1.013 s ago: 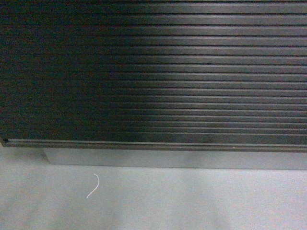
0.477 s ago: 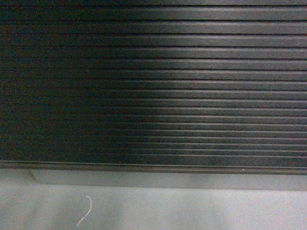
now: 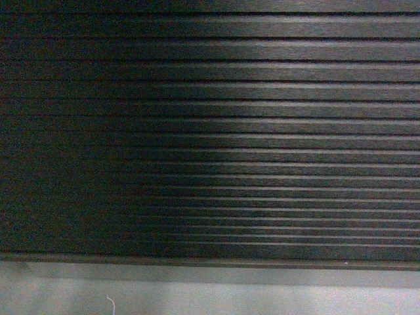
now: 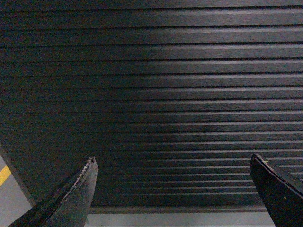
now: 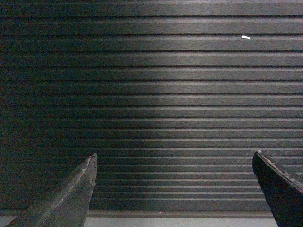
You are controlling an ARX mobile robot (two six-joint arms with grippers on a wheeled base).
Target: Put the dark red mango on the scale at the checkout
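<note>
Two dark fingertips frame the bottom corners of the left wrist view, where the left gripper [image 4: 174,163] stands spread wide with nothing between its jaws. The right gripper [image 5: 175,161] shows the same pose in the right wrist view, its tips far apart at lower left and lower right, holding nothing.

Beyond both, the ribbed dark front panel of the checkout [image 3: 210,131] fills nearly every frame, its horizontal slats catching a soft band of light down the centre and falling into shadow toward the left. A pale strip of floor [image 3: 262,298] runs along the bottom edge of the head view, with a thin white thread [image 3: 110,302] curling at lower left. In the left wrist view a yellow floor line [image 4: 4,175] cuts the lower left corner. A small white speck [image 5: 245,37] sits on a slat at upper right of the right wrist view.

Neither the dark red mango nor the scale appears in any view.
</note>
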